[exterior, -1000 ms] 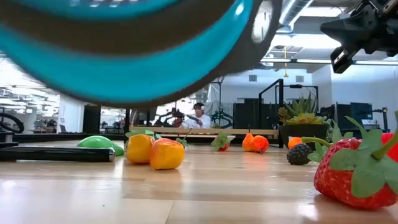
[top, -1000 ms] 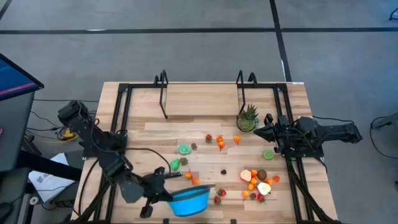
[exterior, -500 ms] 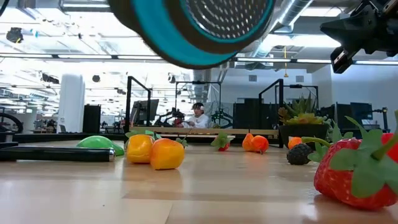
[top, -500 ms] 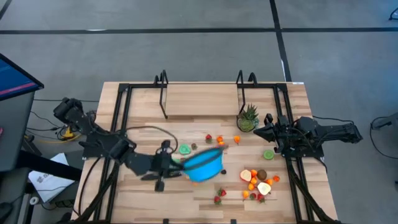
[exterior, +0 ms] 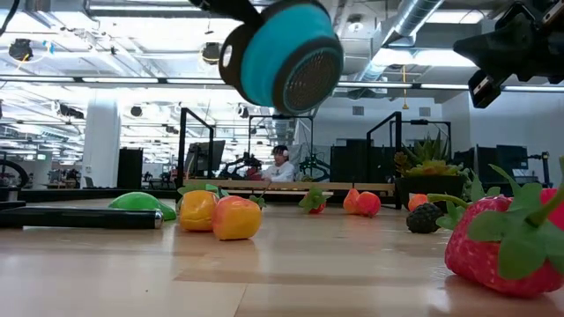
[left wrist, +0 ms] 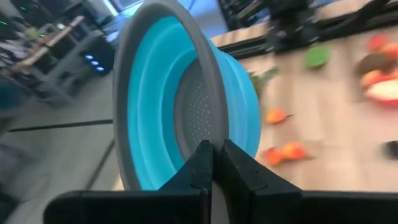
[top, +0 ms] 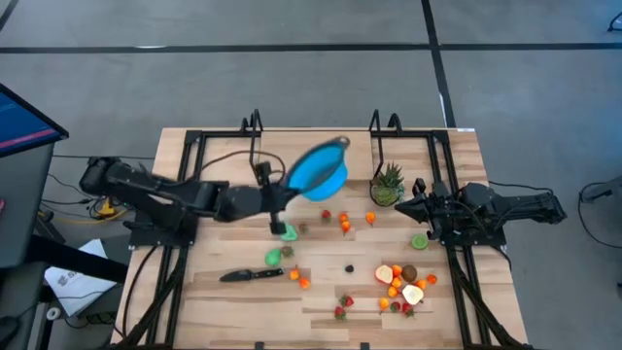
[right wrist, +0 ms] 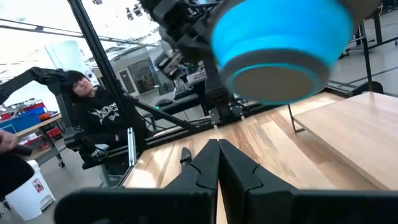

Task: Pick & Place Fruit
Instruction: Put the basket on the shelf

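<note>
Table [top: 321, 146]: pale wooden top filling the middle of the high view; black frame rails run down both sides.
Left arm [top: 165, 194]: reaches in from the left edge toward the upper centre; its left gripper [top: 275, 199] has the fingers [left wrist: 200, 167] pressed together on the rim of the blue bowl.
Blue bowl [top: 319, 170]: lifted clear of the table, tipped on its side, upper centre of the high view; in the low view it hangs at top centre [exterior: 282, 55], perforated base toward the camera.
Right arm [top: 505, 209]: at the right edge, mid-height; right gripper [top: 400, 206] closed with nothing between the fingers, beside the plant.
Plant [top: 388, 183]: spiky green, upper right of centre.
Knife [top: 251, 275]: dark, lying flat at lower left of centre; possibly a knife, the view is small.
Fruit [top: 403, 287]: thickest cluster at lower right; loose pieces scattered across the middle, green ones [top: 290, 233] just below the left gripper; a strawberry [exterior: 507, 238] fills the low view's right corner.
</note>
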Controlling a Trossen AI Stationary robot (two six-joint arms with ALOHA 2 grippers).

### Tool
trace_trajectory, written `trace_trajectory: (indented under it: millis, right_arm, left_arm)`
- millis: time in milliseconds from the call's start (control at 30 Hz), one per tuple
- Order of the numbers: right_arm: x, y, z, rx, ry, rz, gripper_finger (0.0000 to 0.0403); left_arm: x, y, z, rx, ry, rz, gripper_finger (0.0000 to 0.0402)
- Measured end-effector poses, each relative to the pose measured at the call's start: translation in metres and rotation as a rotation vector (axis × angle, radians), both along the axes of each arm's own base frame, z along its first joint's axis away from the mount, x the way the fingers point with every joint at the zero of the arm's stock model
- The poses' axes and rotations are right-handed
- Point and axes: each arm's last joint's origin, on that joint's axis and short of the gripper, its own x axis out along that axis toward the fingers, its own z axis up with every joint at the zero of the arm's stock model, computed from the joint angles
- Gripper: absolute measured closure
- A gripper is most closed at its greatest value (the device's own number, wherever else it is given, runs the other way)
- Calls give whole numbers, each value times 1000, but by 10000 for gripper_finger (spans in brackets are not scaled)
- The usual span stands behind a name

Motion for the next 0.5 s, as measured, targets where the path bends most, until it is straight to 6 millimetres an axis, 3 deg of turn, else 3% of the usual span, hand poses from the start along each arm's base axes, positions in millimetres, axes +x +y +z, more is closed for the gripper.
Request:
trace_trajectory:
  millis: [333, 500]
  right_arm:
    - [0, 0, 1, 1, -13, 0, 403]
    - [0, 0, 2, 2, -20, 0, 403]
  left_arm:
    - [4, 21, -1, 320, 184, -32, 396]
    - [5, 35, 0, 402, 236, 51, 396]
